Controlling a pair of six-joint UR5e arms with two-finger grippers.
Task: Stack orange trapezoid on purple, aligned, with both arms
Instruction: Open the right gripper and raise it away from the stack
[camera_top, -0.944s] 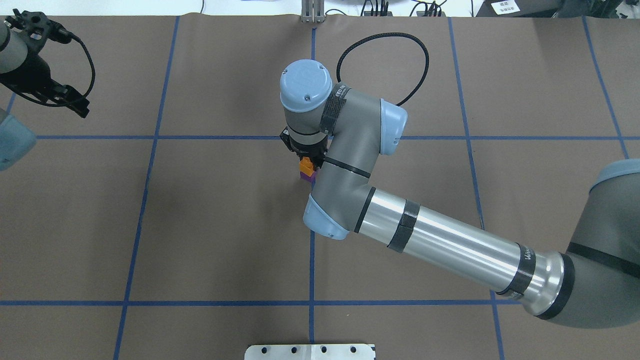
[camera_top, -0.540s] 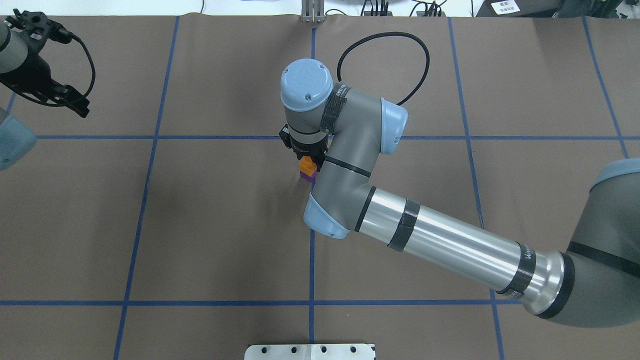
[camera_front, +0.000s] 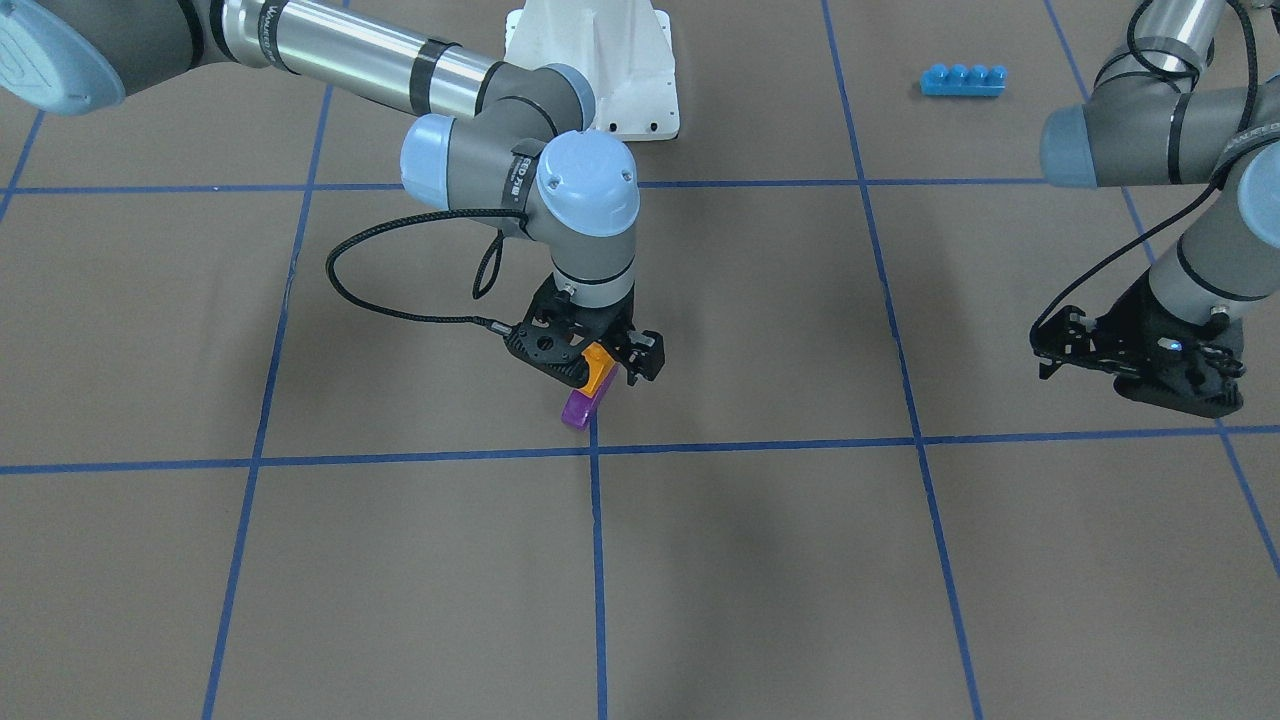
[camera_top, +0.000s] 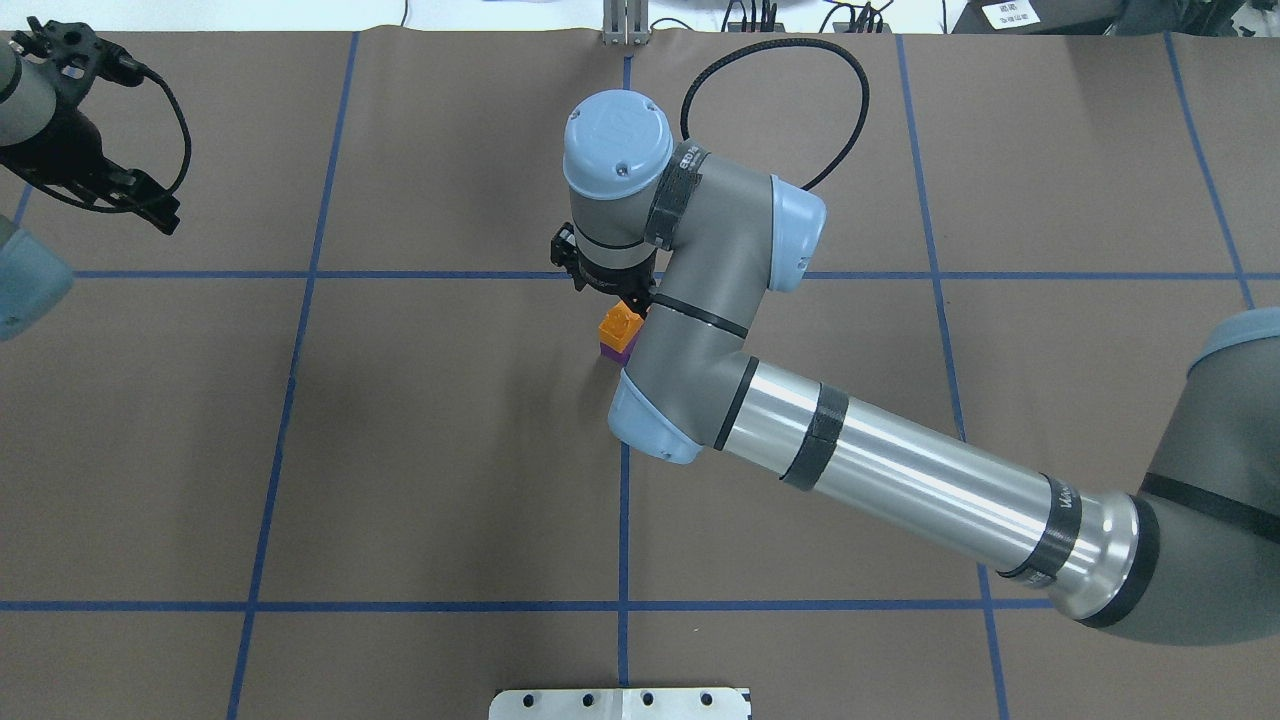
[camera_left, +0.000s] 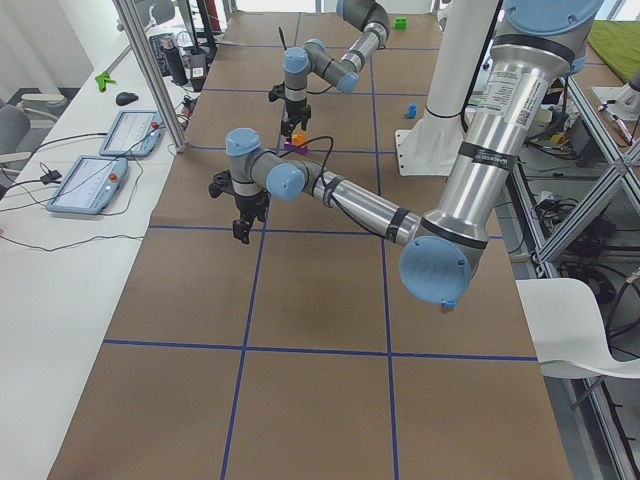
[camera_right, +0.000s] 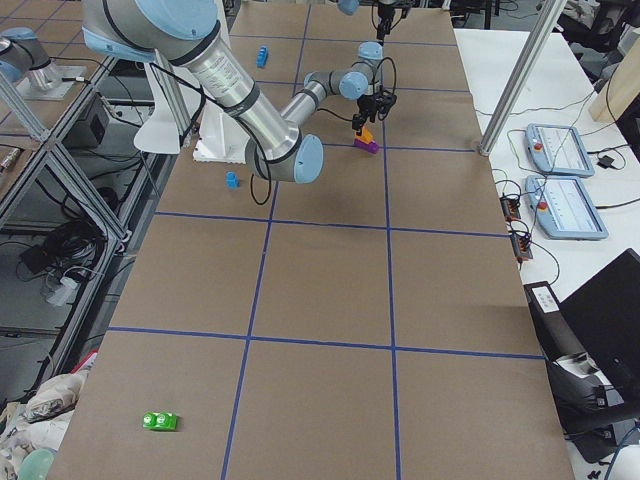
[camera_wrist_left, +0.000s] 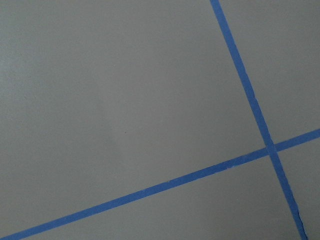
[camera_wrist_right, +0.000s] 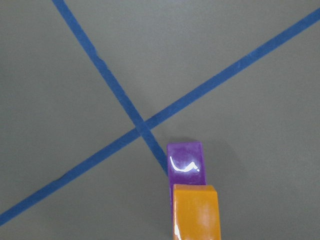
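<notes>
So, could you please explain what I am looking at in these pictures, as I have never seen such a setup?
Two jointed grey-and-silver robot arms work at a brown table marked with blue tape. One picture looks from overhead, one from across the table, two from the table's ends, and two from cameras on the wrists. The right arm's tool hovers close over a small glossy orange plastic brick, jaws apart. That brick sits on a small dark-purple plastic brick. The left arm's tool hangs aside, apparently empty. A long blue four-stud brick lies apart.
</notes>
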